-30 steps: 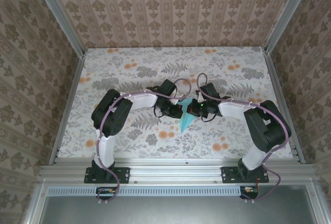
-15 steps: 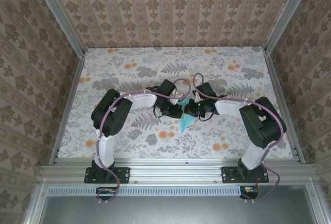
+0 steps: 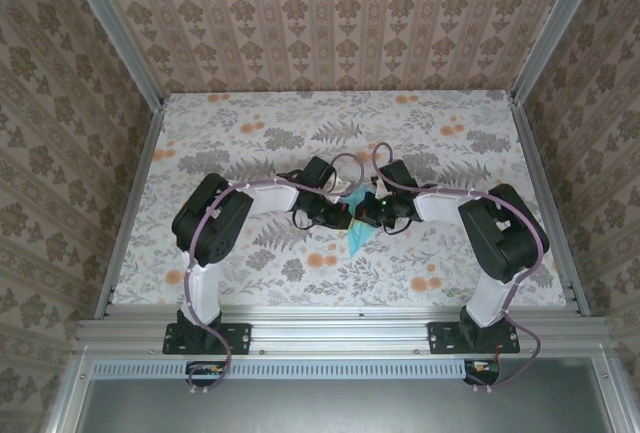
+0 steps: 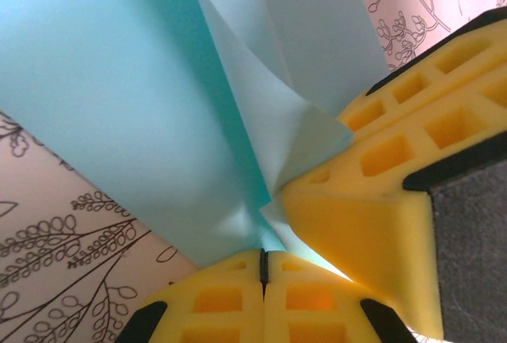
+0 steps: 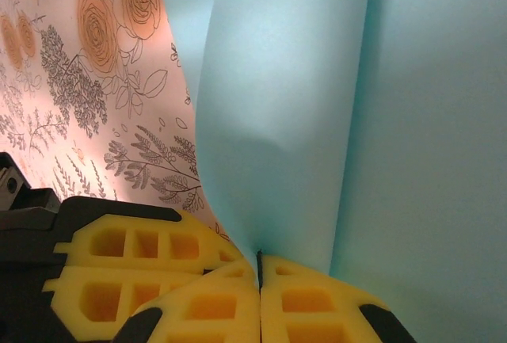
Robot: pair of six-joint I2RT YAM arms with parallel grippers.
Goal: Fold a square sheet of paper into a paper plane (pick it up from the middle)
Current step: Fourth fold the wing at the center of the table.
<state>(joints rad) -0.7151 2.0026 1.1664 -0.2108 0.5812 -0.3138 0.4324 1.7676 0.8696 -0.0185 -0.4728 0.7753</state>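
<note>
The left gripper [image 4: 264,270] is closed tight on the paper plane [image 3: 357,240], which is held between the arms at the middle of the floral tabletop [image 3: 250,128]; the right gripper [image 5: 259,273] is pinched closed on its other side.

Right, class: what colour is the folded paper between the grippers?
Light turquoise paper; left wrist view.

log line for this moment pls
left tool: shut on paper plane | right tool: shut on paper plane | tip: points toward bases
</note>
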